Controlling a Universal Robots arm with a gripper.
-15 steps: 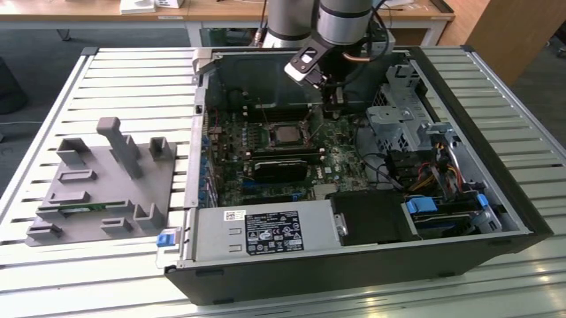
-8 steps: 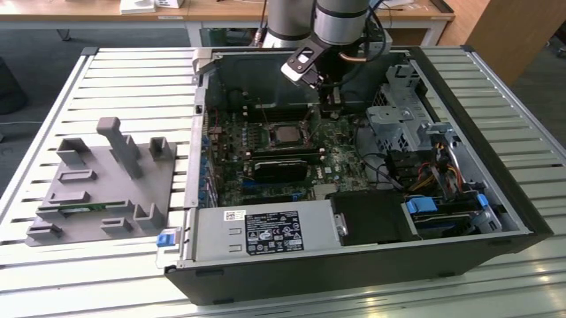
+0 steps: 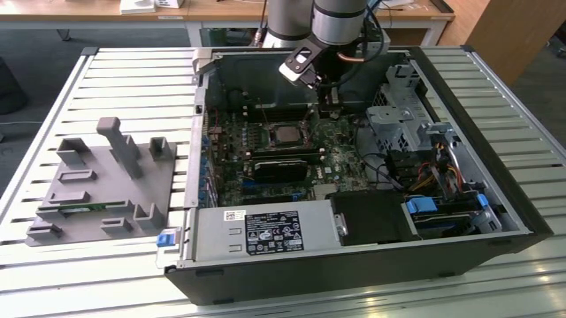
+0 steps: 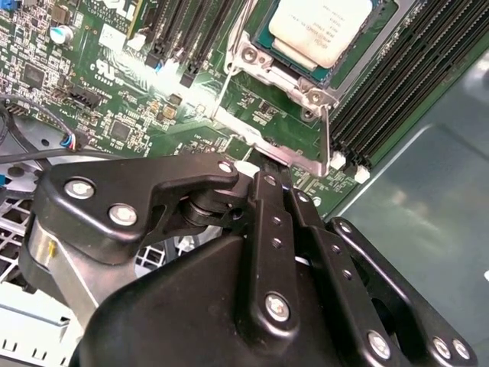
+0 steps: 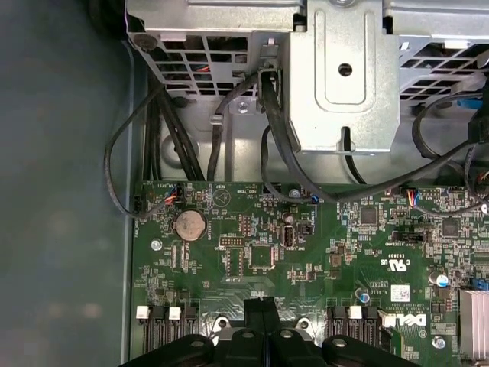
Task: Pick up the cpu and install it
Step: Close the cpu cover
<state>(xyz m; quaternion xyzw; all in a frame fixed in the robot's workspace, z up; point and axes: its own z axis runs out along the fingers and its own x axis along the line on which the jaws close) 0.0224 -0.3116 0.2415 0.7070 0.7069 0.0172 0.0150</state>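
My fingers (image 5: pixel 260 315) are pressed together, empty; the cpu (image 4: pixel 321 29) in its socket (image 4: pixel 250 57) looks light, rigid, fragile, best held by opposite edges.

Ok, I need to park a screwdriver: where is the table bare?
The slats of the table are bare between the grey tray and the far edge, at the exterior view's left, and in a narrower strip past the computer case at its right. Inside the case it is crowded: cables, the gripper over the motherboard.
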